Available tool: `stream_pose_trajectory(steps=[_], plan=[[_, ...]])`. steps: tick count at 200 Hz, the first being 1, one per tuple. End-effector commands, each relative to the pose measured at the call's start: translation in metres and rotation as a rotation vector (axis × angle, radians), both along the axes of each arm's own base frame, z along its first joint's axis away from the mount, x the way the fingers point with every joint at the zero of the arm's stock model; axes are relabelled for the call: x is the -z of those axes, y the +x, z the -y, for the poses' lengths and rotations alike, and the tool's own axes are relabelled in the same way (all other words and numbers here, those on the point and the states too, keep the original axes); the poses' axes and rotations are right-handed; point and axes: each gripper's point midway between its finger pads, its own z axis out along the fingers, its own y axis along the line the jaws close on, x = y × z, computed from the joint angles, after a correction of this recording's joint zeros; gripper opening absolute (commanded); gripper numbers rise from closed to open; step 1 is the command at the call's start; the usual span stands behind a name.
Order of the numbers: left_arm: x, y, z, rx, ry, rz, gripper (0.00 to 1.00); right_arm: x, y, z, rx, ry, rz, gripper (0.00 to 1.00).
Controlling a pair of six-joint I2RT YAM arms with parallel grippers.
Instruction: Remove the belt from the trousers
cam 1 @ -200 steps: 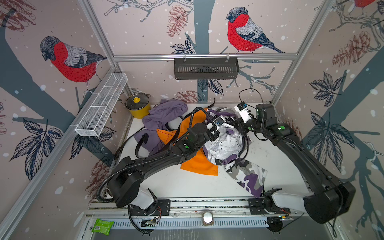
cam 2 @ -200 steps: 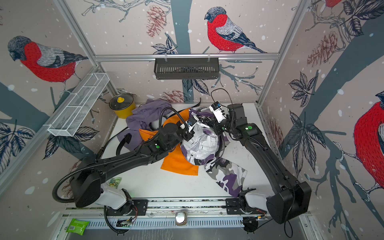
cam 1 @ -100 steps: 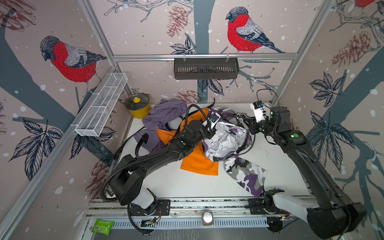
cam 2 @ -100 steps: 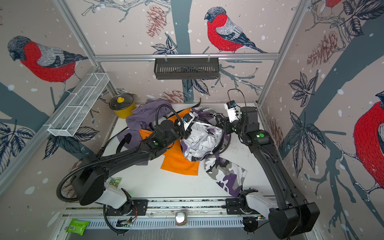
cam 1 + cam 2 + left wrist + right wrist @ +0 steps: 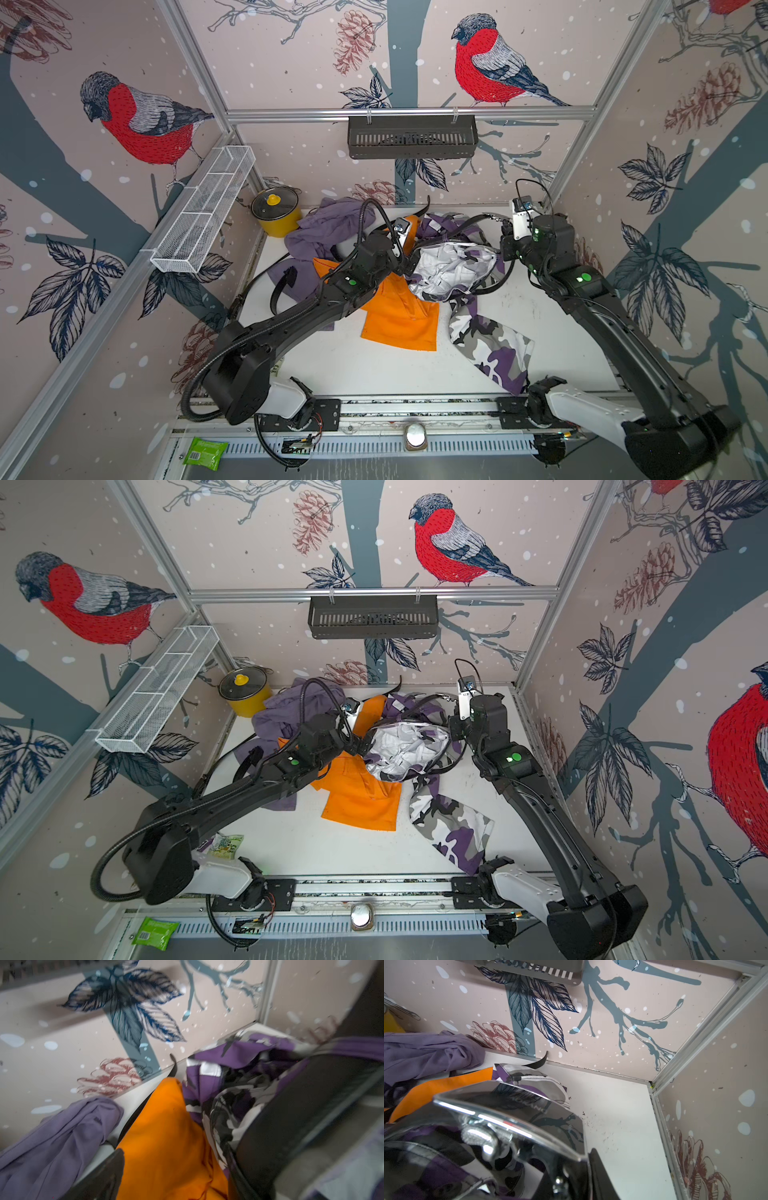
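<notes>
**Right pincer on the buckle, belt not yet out**

Nearest, a camouflage leg of the trousers (image 5: 490,345) trails across the surface (image 5: 374,374). Further in, at the bunched waist, the left pincer (image 5: 409,266) gapes wide, gripping nothing. The right pincer (image 5: 504,249) is clamped on the belt (image 5: 461,224) by its buckle (image 5: 508,1118), and the belt loops round that waist.

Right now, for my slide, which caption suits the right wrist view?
Shiny belt buckle fills the foreground in front of camouflage trousers; orange cloth and purple cloth lie behind.
</notes>
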Motion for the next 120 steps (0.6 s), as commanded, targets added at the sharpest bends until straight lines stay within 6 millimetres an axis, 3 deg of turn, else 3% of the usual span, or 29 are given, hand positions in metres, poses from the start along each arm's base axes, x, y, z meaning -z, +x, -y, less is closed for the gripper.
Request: stream_pose_trajectory(steps=[1,22,46,93,120], plan=[[-0.047,-0.036,0.022,0.22,-0.097,0.105,0.99,-0.026,0.007,-0.003,0.008,0.011,0.091,0.0],[-0.084,-0.057,0.027,0.296,-0.161,0.205,1.0,-0.03,0.008,-0.013,-0.027,0.023,0.085,0.0],[-0.098,-0.062,0.043,0.336,-0.191,0.227,1.0,-0.036,0.006,-0.025,-0.066,0.033,0.083,0.0],[-0.103,-0.059,0.1,0.427,-0.242,0.205,1.0,-0.04,0.0,-0.045,-0.117,0.058,0.067,0.0],[-0.103,-0.047,0.112,0.377,-0.259,0.212,1.0,-0.036,-0.002,-0.055,-0.133,0.067,0.057,0.0]])
